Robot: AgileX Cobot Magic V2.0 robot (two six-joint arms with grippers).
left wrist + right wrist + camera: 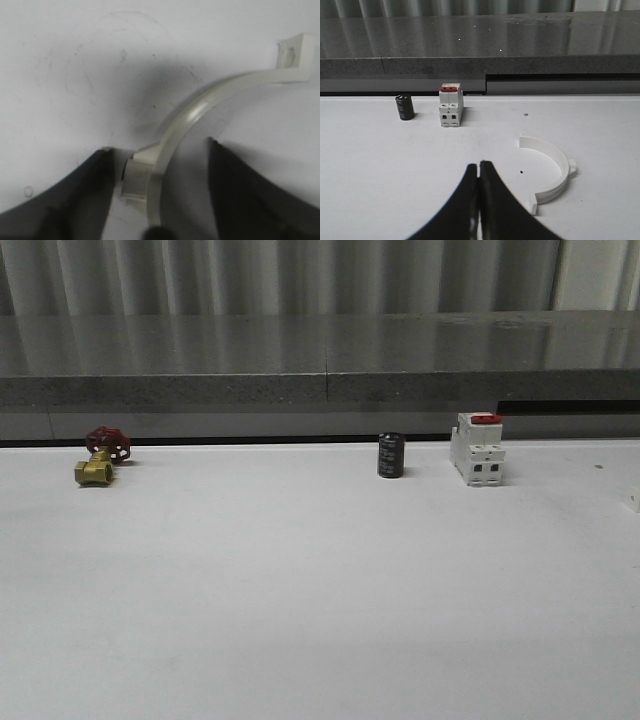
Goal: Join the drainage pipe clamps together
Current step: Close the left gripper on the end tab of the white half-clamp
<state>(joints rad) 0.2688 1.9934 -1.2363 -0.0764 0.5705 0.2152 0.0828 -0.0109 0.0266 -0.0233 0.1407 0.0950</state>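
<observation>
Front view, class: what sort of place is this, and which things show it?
Probably a workshop or lab test bench. A plain white table holds loose hardware parts: a brass valve with a red handwheel, a black capacitor and a red-topped circuit breaker, before a grey stone ledge.

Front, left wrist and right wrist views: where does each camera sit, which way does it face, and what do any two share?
Front view: faces forward over the white table; brass valve, black capacitor, red-topped switch along the far edge.
Left wrist view: on the left arm, close above the table; left gripper open around a clamp half.
Right wrist view: on the right arm, facing forward; right gripper shut, the other clamp half beside it.
Shared: front and right wrist views show capacitor and switch.
</observation>
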